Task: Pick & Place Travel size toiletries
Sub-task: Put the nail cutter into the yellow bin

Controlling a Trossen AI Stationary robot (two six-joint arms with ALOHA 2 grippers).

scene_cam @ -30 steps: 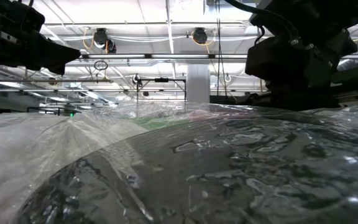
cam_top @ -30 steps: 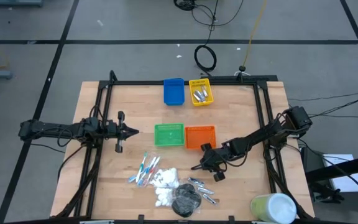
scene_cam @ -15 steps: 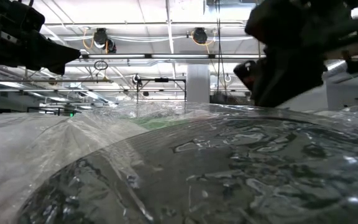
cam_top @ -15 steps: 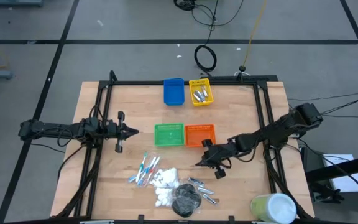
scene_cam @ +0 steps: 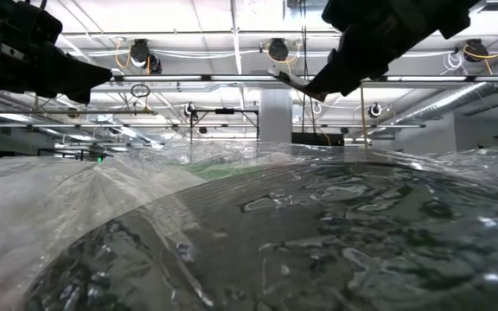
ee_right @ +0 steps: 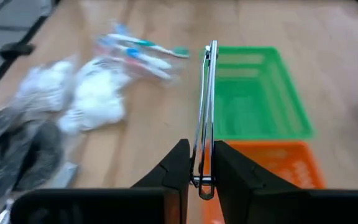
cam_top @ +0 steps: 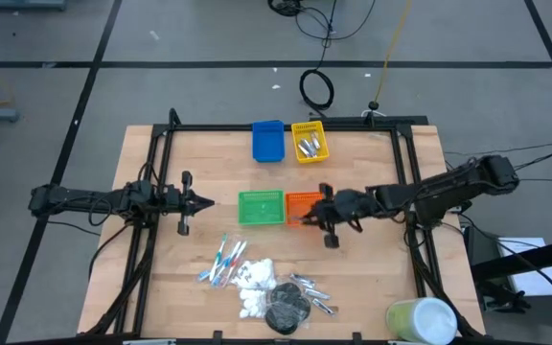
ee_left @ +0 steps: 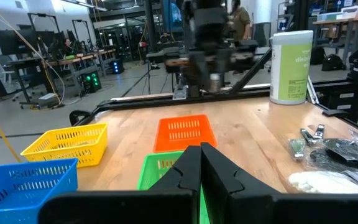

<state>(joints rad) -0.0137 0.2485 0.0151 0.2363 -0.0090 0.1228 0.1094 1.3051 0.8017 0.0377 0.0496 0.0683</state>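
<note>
Closest to you at the table's front edge: the black discs [cam_top: 287, 311] and white pads [cam_top: 254, 278] in a heap w/ the toothbrushes [cam_top: 222, 261] just left and the loose silver nail clippers right. Farther back, your right gripper [cam_top: 304, 219] is over the orange bin [cam_top: 309, 209], beside the green bin [cam_top: 261, 207], fingers pinching a silver nail clipper. Left gripper [cam_top: 209, 202] sits pressed together at the left side, and at the far edge more nail clippers lie in the yellow bin [cam_top: 310, 141] next to the blue bin [cam_top: 267, 140].
</note>
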